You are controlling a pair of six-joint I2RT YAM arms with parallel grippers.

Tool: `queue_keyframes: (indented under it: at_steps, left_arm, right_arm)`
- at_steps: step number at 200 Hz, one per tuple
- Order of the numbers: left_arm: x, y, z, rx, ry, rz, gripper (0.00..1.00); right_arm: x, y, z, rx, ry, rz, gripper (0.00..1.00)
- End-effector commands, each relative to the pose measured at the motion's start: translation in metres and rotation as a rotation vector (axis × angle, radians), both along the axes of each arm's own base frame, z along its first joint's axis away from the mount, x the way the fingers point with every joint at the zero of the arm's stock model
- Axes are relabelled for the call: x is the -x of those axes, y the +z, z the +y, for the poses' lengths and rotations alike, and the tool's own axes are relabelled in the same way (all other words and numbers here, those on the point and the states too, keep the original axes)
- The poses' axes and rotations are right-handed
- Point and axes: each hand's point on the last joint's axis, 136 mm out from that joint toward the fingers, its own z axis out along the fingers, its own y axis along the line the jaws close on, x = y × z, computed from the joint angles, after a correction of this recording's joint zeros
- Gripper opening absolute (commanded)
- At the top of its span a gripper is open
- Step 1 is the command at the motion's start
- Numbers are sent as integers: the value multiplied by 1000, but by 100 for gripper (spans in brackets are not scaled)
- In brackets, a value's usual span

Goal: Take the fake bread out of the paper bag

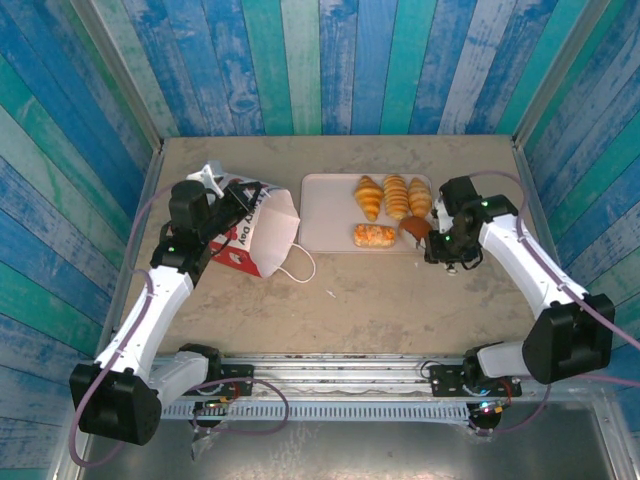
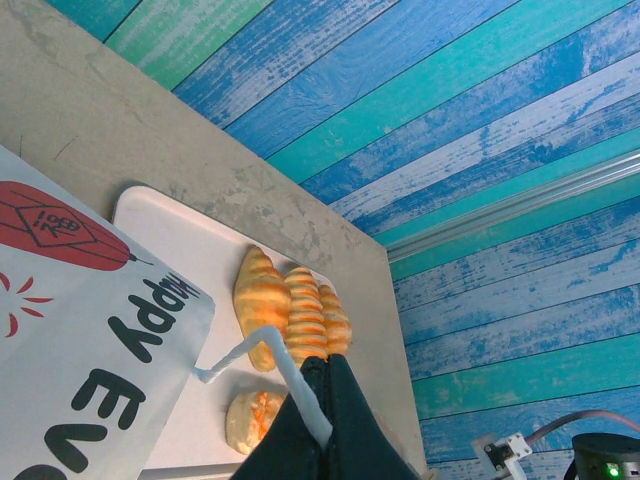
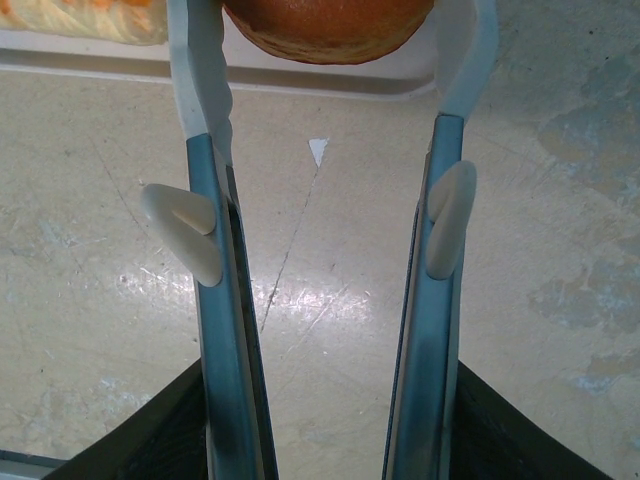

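Observation:
The red-and-white paper bag lies on its side at the left, its mouth toward the tray. My left gripper is shut on its white cord handle, which runs pinched between the black fingers. Three ridged croissants and a flaky piece of fake bread lie on the pale pink tray. My right gripper holds a round brown bun between its white fingertips, just over the tray's near right edge. The inside of the bag is hidden.
The blue and green plank walls stand close on three sides. Bare tan table lies between the tray and the arm bases. A loose loop of cord trails from the bag onto the table.

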Motion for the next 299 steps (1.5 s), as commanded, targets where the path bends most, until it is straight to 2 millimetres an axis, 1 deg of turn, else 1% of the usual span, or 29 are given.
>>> queue_keyframes:
  at_steps: [1,39,63,80,116,129,165,220,244,299]
  left_arm:
    - [0,10,-1,-9,-1,-27,0]
    - [-1,10,-1,-8,-2,-25,0]
    - [-1,10,-1,-8,-1,-25,0]
    - [-2,9,-1,-9,0,-22,0]
    - [-3,7,-2,-8,-7,-18,0]
    - [-3,6,-2,-8,-8,-16,0]
    - [-2,6,-1,-8,-3,-17,0]
    - [-1,6,-1,-6,-3,-18,0]
    - [-1,7,-1,-8,-2,-18,0]
    - [-1,9,-1,-9,-1,-22,0]
  right_arm:
    - [1,-4,-2,5,-4,11,54]
    - [1,-8,1,-8,15,29,56]
    - [2,-6,3,-21,18,24,56]
    - [3,-3,2,-17,17,11,57]
    - [4,-4,-2,-2,4,14,58]
    - [5,-6,-2,3,2,18,58]
    - [2,-7,0,-9,13,16,52]
    - [-3,-8,-4,20,7,2,53]
    - [0,-7,-1,-1,12,6,54]
    - [-1,2,-3,4,3,-24,57]
